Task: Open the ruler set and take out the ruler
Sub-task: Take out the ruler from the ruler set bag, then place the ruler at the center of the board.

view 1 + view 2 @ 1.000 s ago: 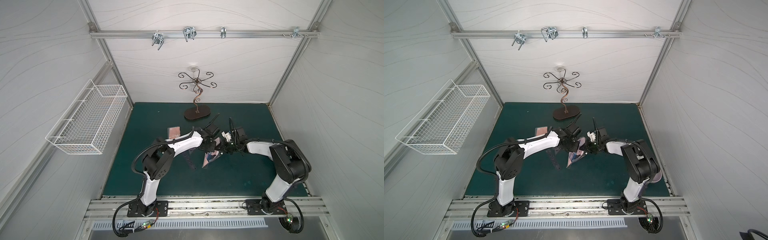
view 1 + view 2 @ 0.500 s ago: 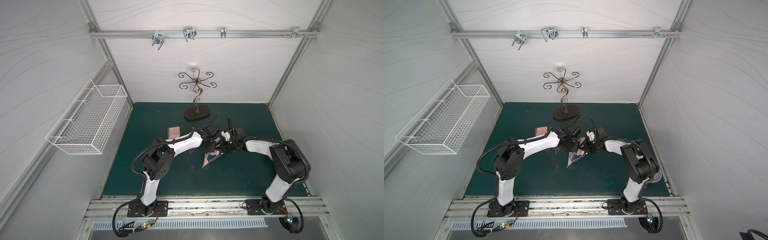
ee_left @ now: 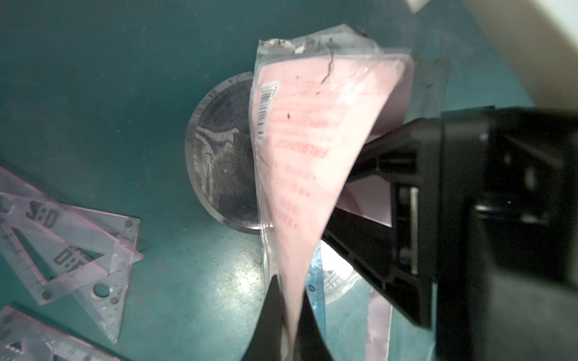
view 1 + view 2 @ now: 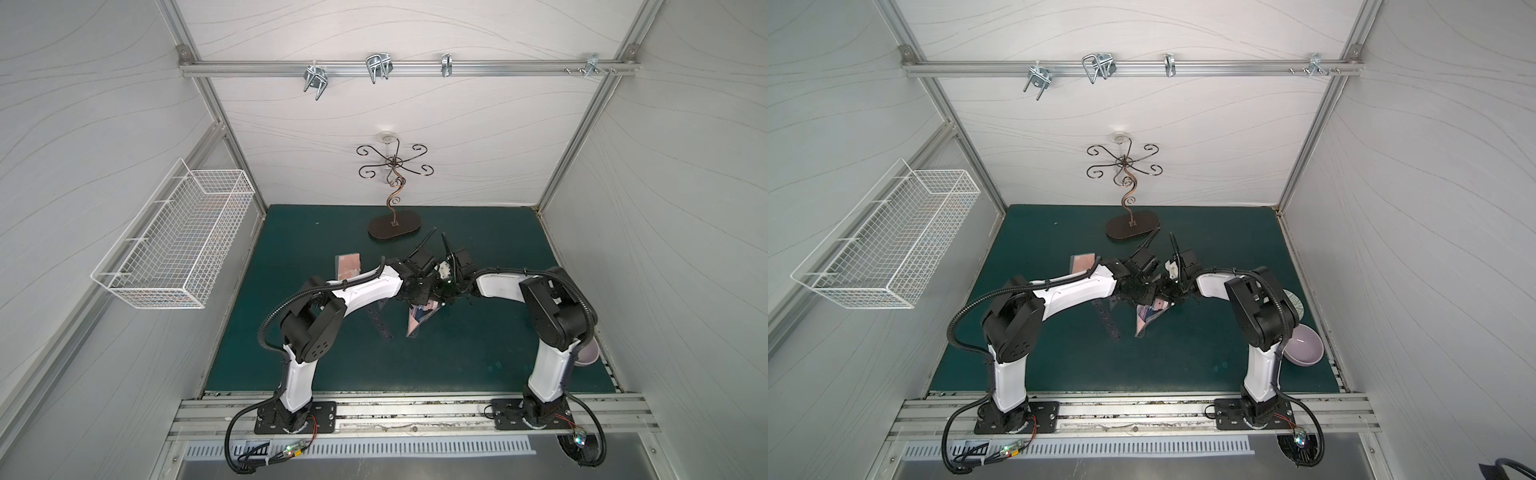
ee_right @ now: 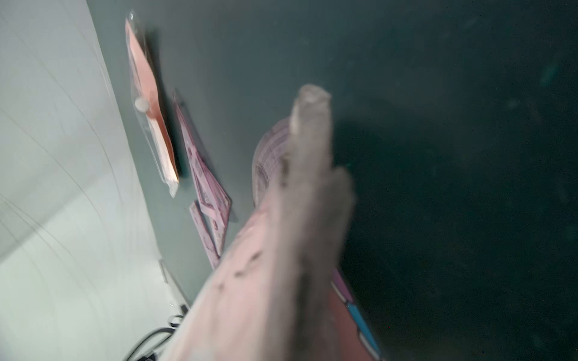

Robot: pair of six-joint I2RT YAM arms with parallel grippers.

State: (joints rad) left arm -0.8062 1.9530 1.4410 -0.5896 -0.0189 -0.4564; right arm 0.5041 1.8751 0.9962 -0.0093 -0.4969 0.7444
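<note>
Change: the right gripper [image 4: 444, 297] has just loosened and clamped shut again, seemingly a fresh bite on the ruler set pouch [image 3: 300, 150]; the pouch hangs clear of the mat [image 4: 478, 353] between both grippers
Left gripper: left gripper [image 3: 286, 312] pinched tight on a narrow corner of the pouch
Meaning: the blue ruler still shows inside with the pink card; extraction isn't done yet
Ruler: blue ruler still in the pouch; another ruler [image 4: 380, 323] lies flat on the mat below the left gripper, off to its outer side, apart from the pouch; set squares [image 3: 62, 243] beside it; protractor [image 3: 219, 150] under the pouch
</note>
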